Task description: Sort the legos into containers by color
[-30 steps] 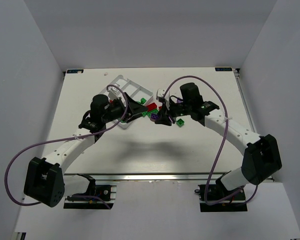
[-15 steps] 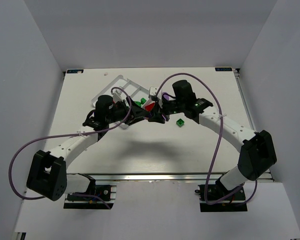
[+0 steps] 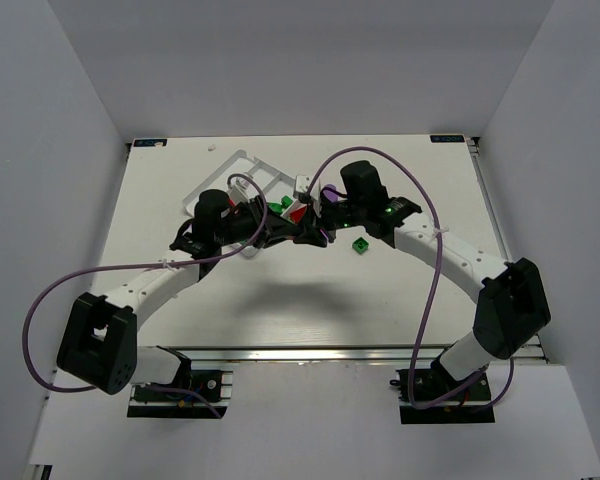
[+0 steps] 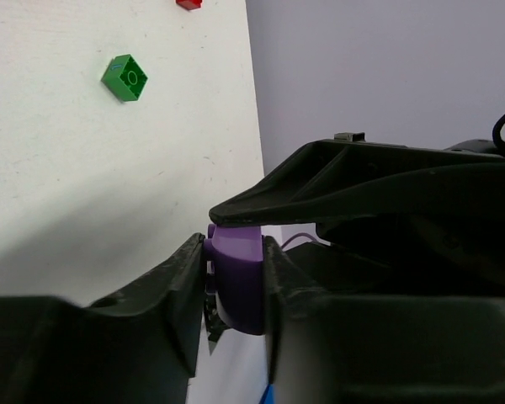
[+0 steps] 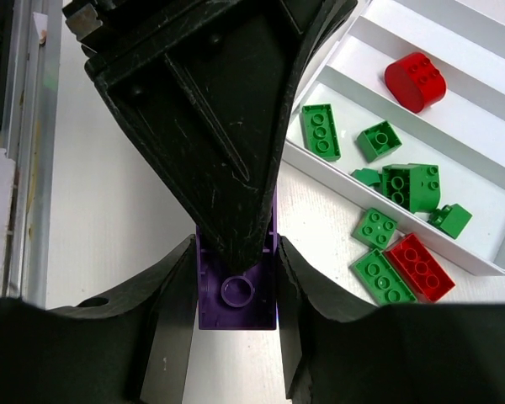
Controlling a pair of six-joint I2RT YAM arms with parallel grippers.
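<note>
1. Both arms meet over the middle of the table (image 3: 280, 300), just beside the white tray (image 3: 230, 172), which sits just up and left of the table's centre in the top view.
2. Left gripper (image 4: 234, 252): closed on a purple brick (image 4: 238, 290). In the left wrist view both fingers press the brick's 2 sides.
3. Right gripper (image 5: 236, 251): also clamped on a purple brick w/ one stud showing, fingers tight on both sides in the right wrist view.
4. Looks like the same brick, held crosswise by both grippers: each wrist view shows the other gripper's black finger lying over the brick.
5. The brick is outside the tray, near its corner, not in any compartment. Can't tell if it touches the table.
6. Right wrist view: the tray compartment nearest the grippers holds several green bricks (image 5: 320, 130).
7. The next compartment over has a round red brick (image 5: 415, 81).
8. Just outside the tray wall, on the table, lie 2 loose green bricks (image 5: 374, 227) and a flat red brick (image 5: 418, 267). The red one touches one of the green ones.
9. A lone green brick (image 4: 124, 77) w/ one stud sits on the table apart from the grippers, to their right in the top view.
10. Another red piece (image 4: 188, 3) is cut off by the top edge of the left wrist view, so its shape is unclear.
</note>
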